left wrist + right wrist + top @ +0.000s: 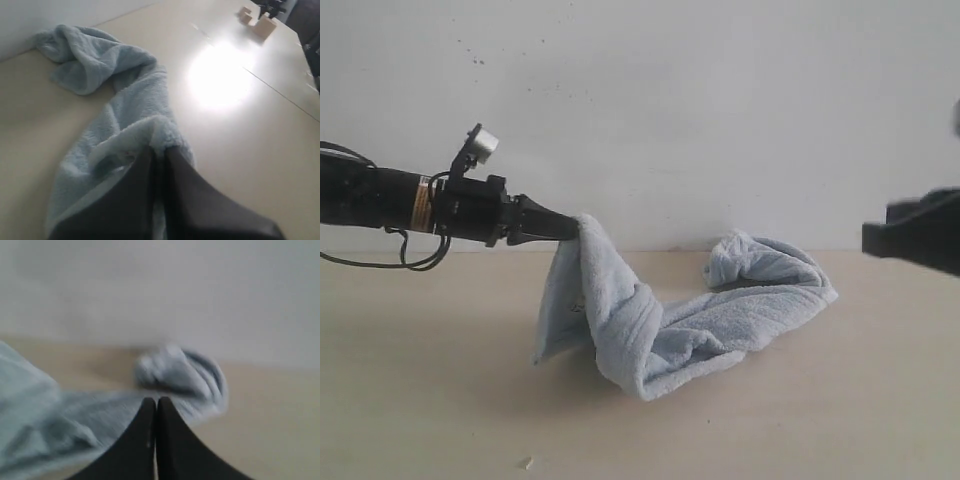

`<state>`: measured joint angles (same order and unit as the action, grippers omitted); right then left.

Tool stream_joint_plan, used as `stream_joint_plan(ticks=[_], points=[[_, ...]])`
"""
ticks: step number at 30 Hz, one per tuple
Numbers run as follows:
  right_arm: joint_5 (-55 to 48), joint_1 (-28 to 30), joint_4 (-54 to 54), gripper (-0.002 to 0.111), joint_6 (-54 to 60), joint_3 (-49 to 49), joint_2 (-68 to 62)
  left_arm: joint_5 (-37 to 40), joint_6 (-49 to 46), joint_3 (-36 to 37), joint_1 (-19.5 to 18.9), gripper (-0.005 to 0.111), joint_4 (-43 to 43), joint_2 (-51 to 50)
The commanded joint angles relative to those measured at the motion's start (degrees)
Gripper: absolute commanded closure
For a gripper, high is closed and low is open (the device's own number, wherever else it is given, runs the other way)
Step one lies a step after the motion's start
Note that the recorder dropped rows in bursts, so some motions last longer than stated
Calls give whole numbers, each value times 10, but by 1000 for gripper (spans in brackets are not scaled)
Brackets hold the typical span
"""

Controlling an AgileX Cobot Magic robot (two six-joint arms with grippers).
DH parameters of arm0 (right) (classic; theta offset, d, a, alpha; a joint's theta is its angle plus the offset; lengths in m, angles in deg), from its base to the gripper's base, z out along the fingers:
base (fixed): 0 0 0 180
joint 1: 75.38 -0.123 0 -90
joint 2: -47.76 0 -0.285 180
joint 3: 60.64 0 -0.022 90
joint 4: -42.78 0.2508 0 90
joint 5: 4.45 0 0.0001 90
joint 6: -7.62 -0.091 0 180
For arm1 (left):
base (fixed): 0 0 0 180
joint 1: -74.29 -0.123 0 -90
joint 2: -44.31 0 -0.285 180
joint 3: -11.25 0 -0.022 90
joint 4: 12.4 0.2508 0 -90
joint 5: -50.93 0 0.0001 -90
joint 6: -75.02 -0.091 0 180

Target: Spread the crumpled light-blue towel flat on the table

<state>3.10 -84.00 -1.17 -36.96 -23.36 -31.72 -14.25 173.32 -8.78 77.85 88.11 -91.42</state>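
My left jaws are closed tight on one edge of the towel, pinching the plush cloth between their dark tips. That gripped end is held up off the worktop. From my grip the towel hangs down in a loose fold. It touches the worktop below and then runs along it as a twisted, rope-like band. The far end of the band sits in a crumpled heap on the worktop, the part of the towel closest to the wall. The towel is not flat anywhere: it is folded over itself along its whole length.

My left arm reaches in level, on the side of the towel opposite the heap. My right jaws are shut, tip against tip, with nothing between them. They point at the heap, and my right wrist view of it is blurred. My right arm hangs apart from the towel, beyond the heap end and not touching the cloth.

Some small wooden blocks stand on the worktop well away from the towel. A pale fleck lies on the worktop near its lifted end.
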Motion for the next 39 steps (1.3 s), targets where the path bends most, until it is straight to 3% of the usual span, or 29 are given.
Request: stream_joint_plan(ticks=[1,7,10,14,16,20,24,27,30,32,36,39], points=[[-233,-8,32,109,10,-90,-156,79,-5,3,-36,103,-6,2],[-352,-80,192,109,276,-127,-181,89,-32,13,-82,101,-6,2],[-359,-113,265,109,377,-142,-184,93,-50,29,-87,88,-6,2],[-413,-127,331,109,432,-186,-203,144,-50,41,-88,63,-6,2],[-490,-124,348,109,459,-221,-225,186,-50,44,-90,53,-6,2],[-660,-124,347,109,531,-286,-268,289,-24,44,-98,50,-6,9],[-669,-124,381,109,537,-323,-282,239,70,44,-102,50,-6,40],[-629,-124,428,109,563,-329,-291,220,84,44,-76,58,-6,60],[-632,-124,473,109,599,-329,-315,194,31,44,-31,69,-6,64],[-634,-124,489,109,610,-329,-337,175,13,46,-2,70,-6,63],[-634,-124,496,109,612,-329,-365,188,5,49,56,56,-6,59],[-634,-125,505,109,612,-329,-370,278,45,50,85,45,-6,46]])
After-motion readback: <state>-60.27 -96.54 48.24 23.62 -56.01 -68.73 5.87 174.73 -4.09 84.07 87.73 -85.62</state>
